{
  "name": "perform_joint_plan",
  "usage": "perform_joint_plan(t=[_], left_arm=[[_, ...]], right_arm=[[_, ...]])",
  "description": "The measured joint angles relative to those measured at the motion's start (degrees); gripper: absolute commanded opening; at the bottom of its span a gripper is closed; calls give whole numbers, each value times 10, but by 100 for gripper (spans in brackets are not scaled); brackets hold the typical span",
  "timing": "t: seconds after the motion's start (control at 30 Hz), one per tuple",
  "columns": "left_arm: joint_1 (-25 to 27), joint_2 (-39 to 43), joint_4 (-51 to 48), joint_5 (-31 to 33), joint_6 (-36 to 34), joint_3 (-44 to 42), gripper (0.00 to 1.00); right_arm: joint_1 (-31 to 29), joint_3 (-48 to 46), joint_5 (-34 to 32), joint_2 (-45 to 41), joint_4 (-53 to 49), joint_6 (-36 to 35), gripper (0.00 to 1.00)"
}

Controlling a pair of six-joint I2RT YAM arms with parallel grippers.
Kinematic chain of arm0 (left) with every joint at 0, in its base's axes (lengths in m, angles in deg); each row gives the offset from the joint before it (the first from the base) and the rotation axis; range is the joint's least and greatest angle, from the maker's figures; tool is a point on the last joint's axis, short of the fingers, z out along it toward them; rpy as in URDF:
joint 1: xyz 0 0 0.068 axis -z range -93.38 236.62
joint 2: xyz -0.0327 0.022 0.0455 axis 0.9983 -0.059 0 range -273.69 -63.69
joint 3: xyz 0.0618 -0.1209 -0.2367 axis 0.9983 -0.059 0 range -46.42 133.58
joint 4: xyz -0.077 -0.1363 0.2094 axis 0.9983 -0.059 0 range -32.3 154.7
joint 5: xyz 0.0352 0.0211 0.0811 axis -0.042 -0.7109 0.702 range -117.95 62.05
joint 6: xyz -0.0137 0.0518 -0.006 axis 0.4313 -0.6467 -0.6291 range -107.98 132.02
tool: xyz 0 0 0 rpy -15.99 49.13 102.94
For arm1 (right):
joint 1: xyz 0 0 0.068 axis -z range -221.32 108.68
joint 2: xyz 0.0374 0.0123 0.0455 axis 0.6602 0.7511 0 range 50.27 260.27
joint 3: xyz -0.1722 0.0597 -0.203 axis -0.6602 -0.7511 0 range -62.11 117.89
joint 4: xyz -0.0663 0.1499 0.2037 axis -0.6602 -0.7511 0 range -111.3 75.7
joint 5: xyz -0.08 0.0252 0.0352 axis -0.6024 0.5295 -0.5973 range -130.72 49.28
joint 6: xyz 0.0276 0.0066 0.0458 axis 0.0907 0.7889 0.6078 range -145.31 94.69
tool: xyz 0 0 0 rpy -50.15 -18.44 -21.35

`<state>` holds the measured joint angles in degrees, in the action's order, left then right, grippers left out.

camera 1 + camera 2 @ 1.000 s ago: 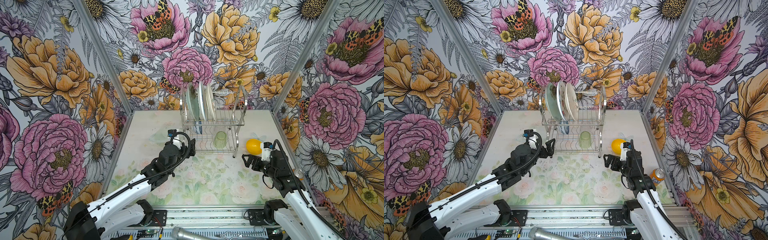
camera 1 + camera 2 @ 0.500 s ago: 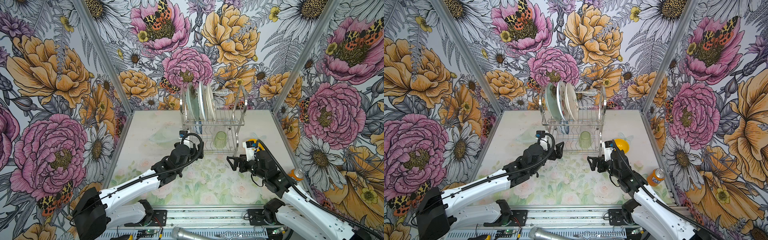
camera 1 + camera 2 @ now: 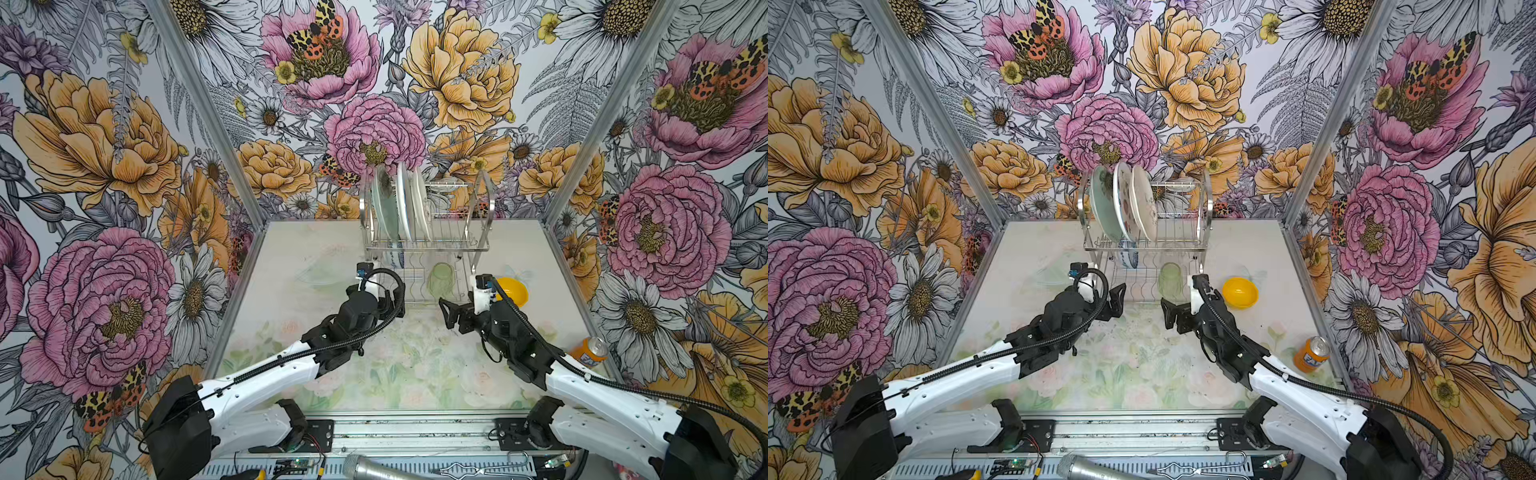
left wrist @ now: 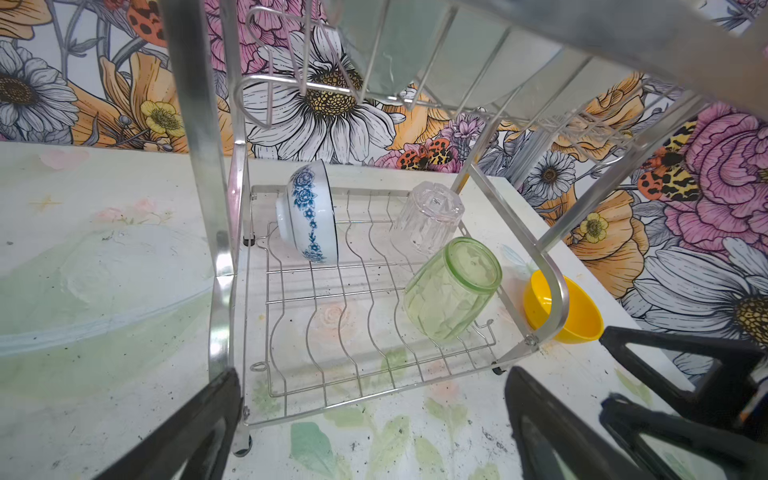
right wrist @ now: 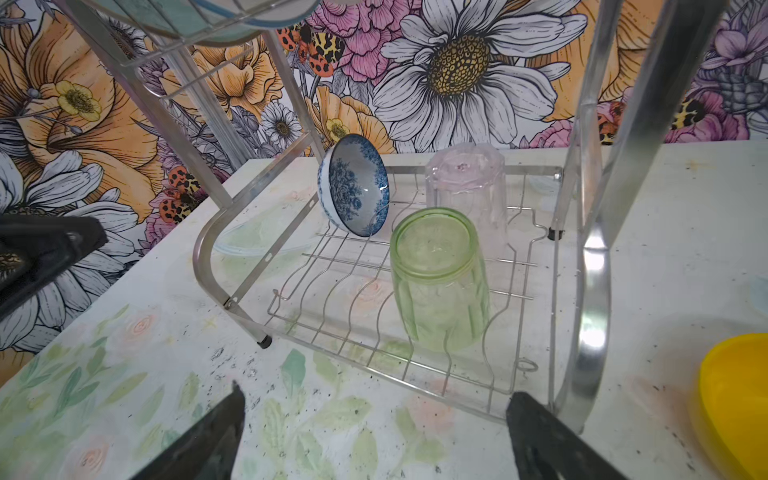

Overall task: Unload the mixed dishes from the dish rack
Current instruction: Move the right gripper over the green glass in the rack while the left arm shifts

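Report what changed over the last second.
The left gripper swung right; the right gripper swung left, away from the yellow bowl. Both now face the dish rack, open and empty. Nothing was grasped or released. The plates, blue-patterned bowl, green tumbler, clear tumbler and soda can stayed put.

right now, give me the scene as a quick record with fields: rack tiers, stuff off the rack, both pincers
rack: two-tier chrome dish rack, at the back of the table
upper tier: three plates standing on edge
lower tier: blue-and-white bowl on its edge; green tumbler; clear tumbler behind it
off the rack: yellow bowl on the table, right of the rack; orange soda can upright near the right edge
left pincer: open, empty, before the lower tier
right pincer: open, empty, before the lower tier
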<state>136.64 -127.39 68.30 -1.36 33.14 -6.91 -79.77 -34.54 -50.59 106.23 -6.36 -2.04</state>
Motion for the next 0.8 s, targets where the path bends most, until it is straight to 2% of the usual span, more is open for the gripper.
perform_joint_plan(t=[0.37,0.8], left_arm=[[-6,2,27,9,-48,-9,99],[-35,15,42,-3,-68,-36,99]], right_arm=[[-4,4,-50,103,79,-17,100],[-4,51,-54,196,123,-26,100]])
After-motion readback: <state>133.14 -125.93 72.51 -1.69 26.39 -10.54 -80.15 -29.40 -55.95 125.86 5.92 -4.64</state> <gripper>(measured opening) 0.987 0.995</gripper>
